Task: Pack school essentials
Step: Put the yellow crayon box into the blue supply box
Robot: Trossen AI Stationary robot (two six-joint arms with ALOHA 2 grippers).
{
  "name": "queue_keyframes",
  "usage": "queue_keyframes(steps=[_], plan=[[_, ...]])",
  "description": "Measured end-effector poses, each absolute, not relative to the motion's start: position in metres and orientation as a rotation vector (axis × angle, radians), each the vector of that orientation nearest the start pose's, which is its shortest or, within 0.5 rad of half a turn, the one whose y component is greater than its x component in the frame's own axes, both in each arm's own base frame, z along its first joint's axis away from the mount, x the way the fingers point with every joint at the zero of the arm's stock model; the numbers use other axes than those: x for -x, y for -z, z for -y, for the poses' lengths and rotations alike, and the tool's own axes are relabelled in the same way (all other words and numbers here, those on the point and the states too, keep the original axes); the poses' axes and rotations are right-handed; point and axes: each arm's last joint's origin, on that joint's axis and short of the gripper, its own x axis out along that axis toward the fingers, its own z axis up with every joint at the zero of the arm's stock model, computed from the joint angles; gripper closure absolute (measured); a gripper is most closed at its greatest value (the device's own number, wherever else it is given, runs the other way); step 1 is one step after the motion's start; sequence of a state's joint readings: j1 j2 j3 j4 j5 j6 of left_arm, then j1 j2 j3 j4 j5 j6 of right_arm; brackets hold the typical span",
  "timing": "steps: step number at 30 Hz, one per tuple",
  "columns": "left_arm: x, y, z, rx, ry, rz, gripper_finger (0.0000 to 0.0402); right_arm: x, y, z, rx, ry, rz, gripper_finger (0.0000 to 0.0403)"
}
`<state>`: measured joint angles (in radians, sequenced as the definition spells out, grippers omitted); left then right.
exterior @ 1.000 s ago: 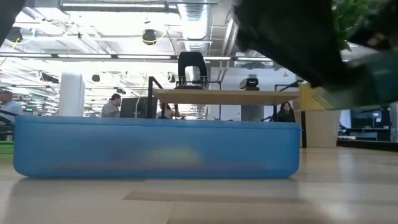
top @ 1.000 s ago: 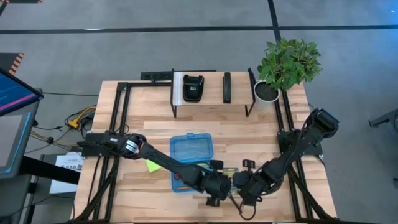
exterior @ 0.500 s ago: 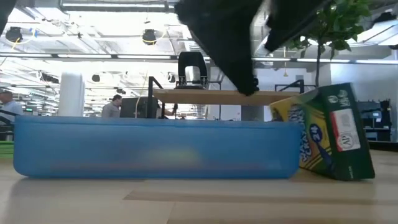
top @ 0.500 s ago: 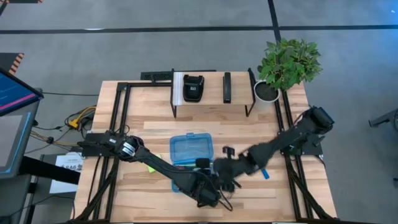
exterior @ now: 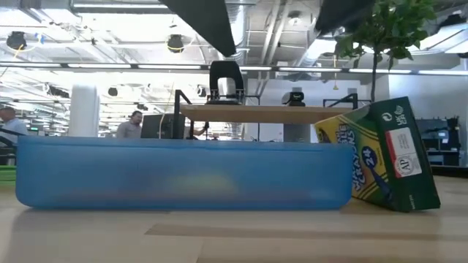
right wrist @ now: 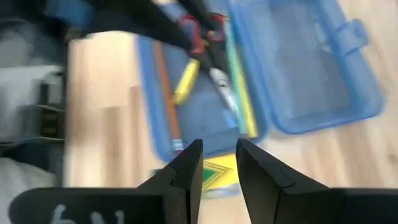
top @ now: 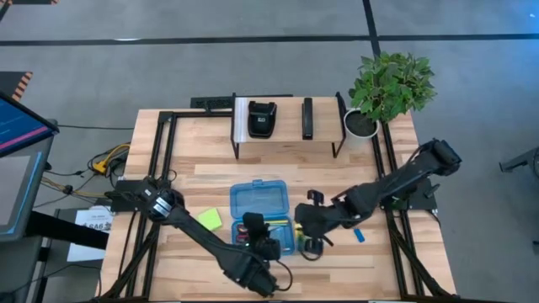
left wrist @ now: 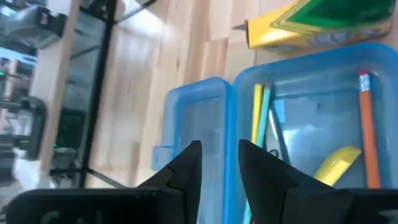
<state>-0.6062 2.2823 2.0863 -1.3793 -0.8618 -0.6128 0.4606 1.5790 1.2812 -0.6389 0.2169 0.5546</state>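
The crayon box point(exterior: 380, 157) leans on the blue case point(top: 261, 198); both grippers, left point(left wrist: 217, 163) and right point(right wrist: 216, 158), hang narrowly parted and empty; a careless push may topple it.

Seen level from table height, only dark undersides of both arms, cut off at the frame's top edge, gripper tips in shot, and the contents of the blue case point(exterior: 183, 174) reduced to a pale smear behind its frosted wall. Cropped ahead of the left gripper point(left wrist: 219, 163): the crayon box point(left wrist: 323, 22) and an orange pencil point(left wrist: 367, 124). Blurred beyond the right gripper point(right wrist: 217, 163): the red-handled scissors point(right wrist: 200, 31).
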Motion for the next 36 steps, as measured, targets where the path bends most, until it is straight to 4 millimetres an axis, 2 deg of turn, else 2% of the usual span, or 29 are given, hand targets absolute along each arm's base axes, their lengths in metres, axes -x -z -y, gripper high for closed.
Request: queue_keyframes(steps=[3,8,17,21,24,27,31,36], plan=[[-0.375,-0.234,0.236,-0.523,-0.516,-0.996,0.0307,-0.288,-0.283,-0.147,-0.231,0.030,-0.907,0.0281],[-0.375,-0.242,0.239,-0.521,-0.498,-0.954,0.0313,-0.279,-0.283,-0.152,-0.307,0.107,-0.930,0.0260],[-0.379,-0.242,0.251,-0.538,-0.419,-0.902,0.0341,-0.280,-0.282,-0.149,-0.367,0.151,-0.936,0.0171],[-0.378,-0.229,0.254,-0.509,-0.406,-0.890,0.0348,-0.281,-0.282,-0.147,-0.369,0.156,-0.937,0.0145],[-0.375,-0.210,0.255,-0.443,-0.292,-0.876,0.0349,-0.280,-0.282,-0.148,-0.369,0.154,-0.939,0.0141],[-0.365,-0.205,0.250,-0.372,-0.159,-0.815,0.0349,-0.281,-0.282,-0.147,-0.383,0.161,-0.938,0.0141],[-0.338,-0.230,0.231,-0.247,-0.081,-0.607,0.0349,-0.283,-0.281,-0.142,-0.444,0.174,-0.951,0.0140],[-0.291,-0.250,0.196,-0.123,-0.038,-0.371,0.0349,-0.291,-0.284,-0.134,-0.506,0.148,-0.937,0.0140]])
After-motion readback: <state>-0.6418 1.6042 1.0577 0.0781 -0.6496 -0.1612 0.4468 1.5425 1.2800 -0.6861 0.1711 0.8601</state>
